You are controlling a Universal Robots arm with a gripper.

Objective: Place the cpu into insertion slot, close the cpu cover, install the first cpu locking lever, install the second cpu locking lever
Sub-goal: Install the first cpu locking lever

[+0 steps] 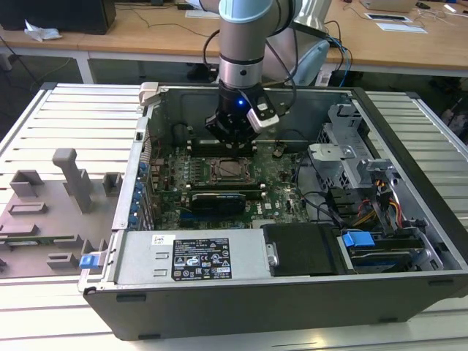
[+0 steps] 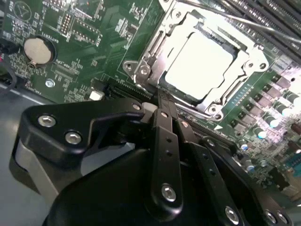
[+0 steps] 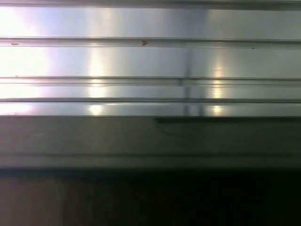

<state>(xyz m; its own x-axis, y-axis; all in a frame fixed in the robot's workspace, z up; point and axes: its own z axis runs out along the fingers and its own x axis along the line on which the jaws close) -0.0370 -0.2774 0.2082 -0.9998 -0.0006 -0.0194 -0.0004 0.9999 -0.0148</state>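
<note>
Hand: we see the hand (image 1: pixel 232 140) lowered inside the open computer case (image 1: pixel 409 146), just above the far edge of the socket in the exterior view. In the second wrist view its fingers (image 2: pixel 164 141) lie pressed together with no gap, their tips at the near corner of the socket frame. We see nothing held between them.

Cpu: the cpu (image 2: pixel 200 63) sits flat in the insertion slot, its bright metal top showing through the frame window in the second wrist view. In the exterior view it lies at the middle of the motherboard (image 1: pixel 285 183), directly below the hand.

Cpu cover: the cpu cover (image 2: pixel 155 44) lies flat over the chip, its frame surrounding the chip on all visible sides.

Locking lever: a thin metal rod (image 2: pixel 225 16) runs along the far side of the socket. We cannot tell whether it is latched.

Coin battery: a round cell (image 2: pixel 36 50) sits on the motherboard, well apart from the socket.

Worktop: the case rests on a ribbed metal worktop (image 1: pixel 73 110). Grey fixture blocks (image 1: pixel 69 183) stand on the exterior view's left.

First wrist view: we see ribbed metal strips (image 3: pixel 150 61) above a darker band.
</note>
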